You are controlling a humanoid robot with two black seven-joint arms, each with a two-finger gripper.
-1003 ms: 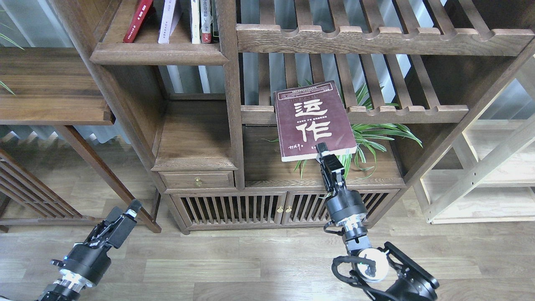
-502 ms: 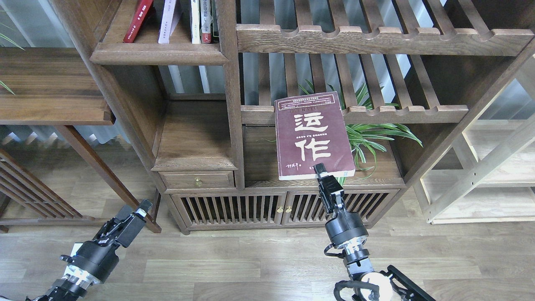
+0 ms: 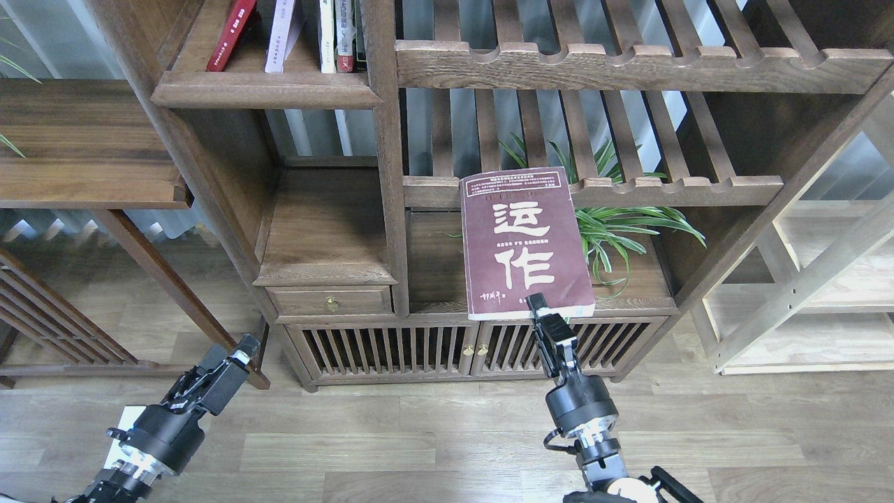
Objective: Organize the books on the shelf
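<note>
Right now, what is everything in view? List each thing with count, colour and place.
maroon book: one, white characters, held up before the cabinet.
shelved books: several, red, lavender-white, white, upper left shelf.
plant: one, green, behind the maroon book.
slatted racks: two, dark brown, right of the shelf.
cabinet doors: slatted, brass knobs, bottom.
pale shelving: far right.
right gripper: black, clamped on the maroon book's lower edge.
left gripper: black, bottom left, holding nothing.

Maroon book [image 3: 524, 241] before plant [image 3: 621, 223], right of shelf [image 3: 265, 87]
</note>
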